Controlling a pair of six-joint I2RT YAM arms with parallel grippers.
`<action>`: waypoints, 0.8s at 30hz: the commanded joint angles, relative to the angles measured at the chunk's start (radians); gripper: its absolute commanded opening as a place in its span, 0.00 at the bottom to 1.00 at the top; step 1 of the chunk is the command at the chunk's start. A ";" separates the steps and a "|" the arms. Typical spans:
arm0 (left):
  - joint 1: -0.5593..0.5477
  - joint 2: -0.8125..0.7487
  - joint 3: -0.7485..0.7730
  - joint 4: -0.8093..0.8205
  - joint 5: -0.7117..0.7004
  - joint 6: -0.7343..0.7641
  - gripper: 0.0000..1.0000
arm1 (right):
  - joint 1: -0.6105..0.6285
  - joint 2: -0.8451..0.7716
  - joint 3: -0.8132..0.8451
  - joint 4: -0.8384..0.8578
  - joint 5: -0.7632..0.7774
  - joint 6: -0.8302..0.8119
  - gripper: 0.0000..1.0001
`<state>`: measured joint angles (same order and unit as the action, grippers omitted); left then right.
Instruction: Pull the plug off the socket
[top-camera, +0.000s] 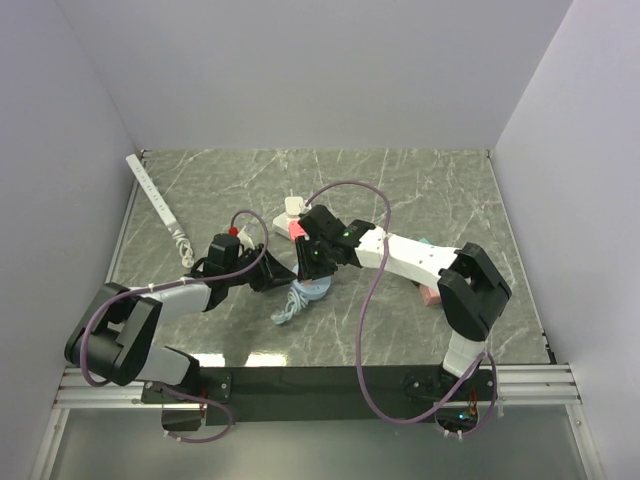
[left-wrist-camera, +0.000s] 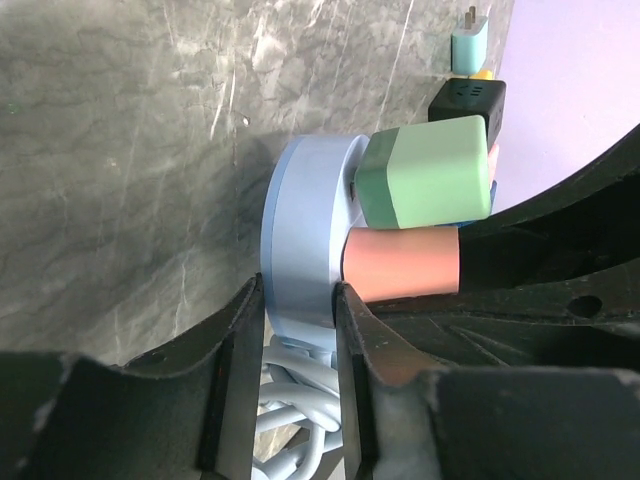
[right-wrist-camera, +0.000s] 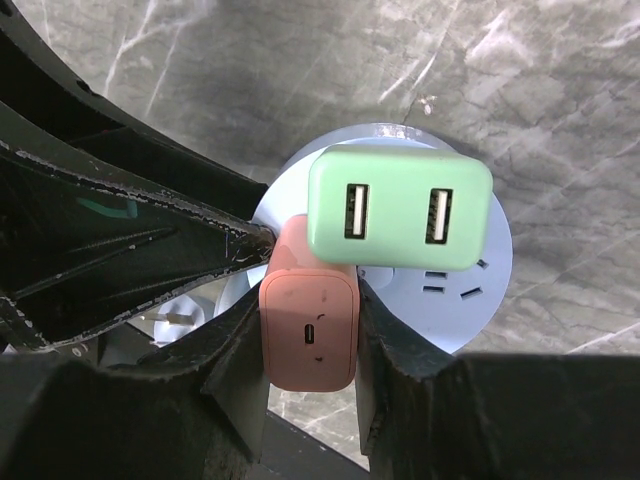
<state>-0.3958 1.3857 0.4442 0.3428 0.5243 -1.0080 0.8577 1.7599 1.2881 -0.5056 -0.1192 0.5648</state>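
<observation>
The socket is a round light-blue disc (left-wrist-camera: 300, 235) with a coiled blue cord (left-wrist-camera: 295, 415); it also shows in the right wrist view (right-wrist-camera: 480, 290) and in the top view (top-camera: 312, 289). A salmon-pink plug (right-wrist-camera: 310, 320) and a green two-port USB plug (right-wrist-camera: 400, 208) sit in its face. My left gripper (left-wrist-camera: 298, 340) is shut on the disc's rim. My right gripper (right-wrist-camera: 312, 335) is shut on the pink plug, which still sits against the socket face (left-wrist-camera: 400, 262). The green plug (left-wrist-camera: 425, 172) is untouched.
A white power strip (top-camera: 160, 208) lies at the back left. A white plug (top-camera: 293, 208) lies behind the arms. A black adapter (left-wrist-camera: 470, 105) and a teal plug (left-wrist-camera: 468, 42) lie further off. A pink object (top-camera: 431, 295) lies by the right arm.
</observation>
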 joint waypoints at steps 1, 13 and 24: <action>-0.006 0.021 -0.002 0.024 0.030 0.005 0.01 | -0.003 -0.045 0.048 0.075 -0.028 0.046 0.00; 0.005 0.018 0.022 -0.194 -0.179 0.120 0.00 | -0.080 -0.154 0.053 -0.092 0.013 0.050 0.00; 0.003 0.045 0.057 -0.160 -0.161 0.089 0.00 | 0.050 0.049 0.247 -0.316 0.286 0.012 0.00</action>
<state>-0.3958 1.4220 0.5030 0.2474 0.4202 -0.9531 0.8612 1.8061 1.4353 -0.7547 0.0345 0.5831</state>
